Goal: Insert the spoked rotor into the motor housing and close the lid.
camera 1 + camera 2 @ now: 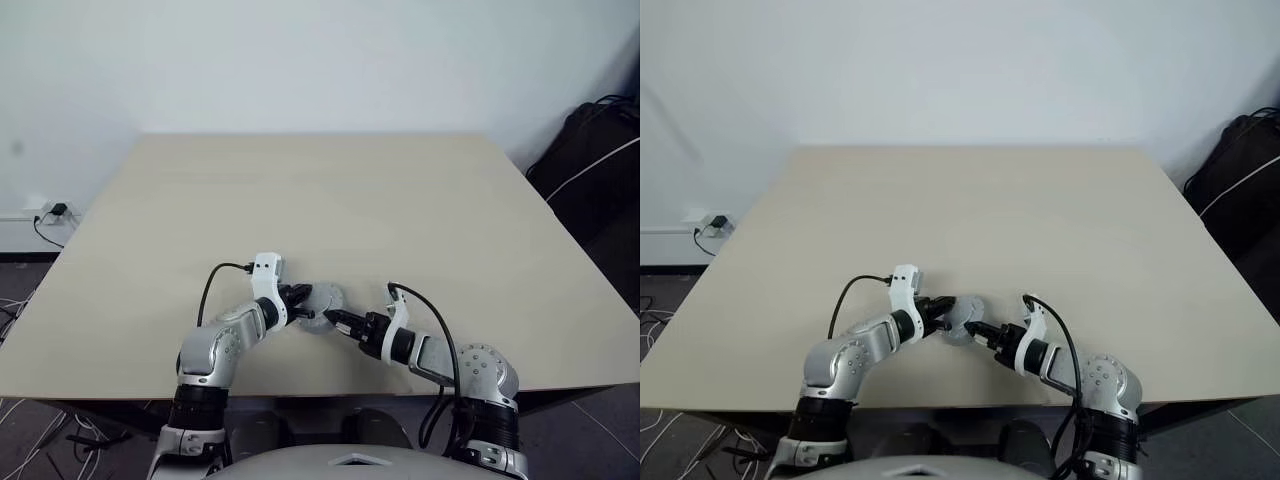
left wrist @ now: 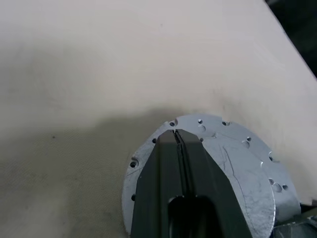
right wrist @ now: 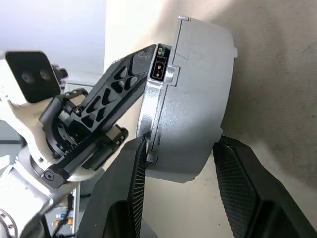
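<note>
A silver-grey round assembly sits near the table's front edge, between my two grippers. Its flat face with small screw holes is the lid. The thicker grey body behind the lid is the motor housing. My left gripper is shut, and its closed fingers lie against the lid's face. My right gripper is shut on the motor housing, with one finger on each side of its round wall. The spoked rotor is hidden. I cannot tell whether the assembly lies flat or is tipped up.
The beige table stretches far ahead of the grippers, and its front edge runs just below them. A black bag stands off the table's right side. A wall socket with cables is at the left.
</note>
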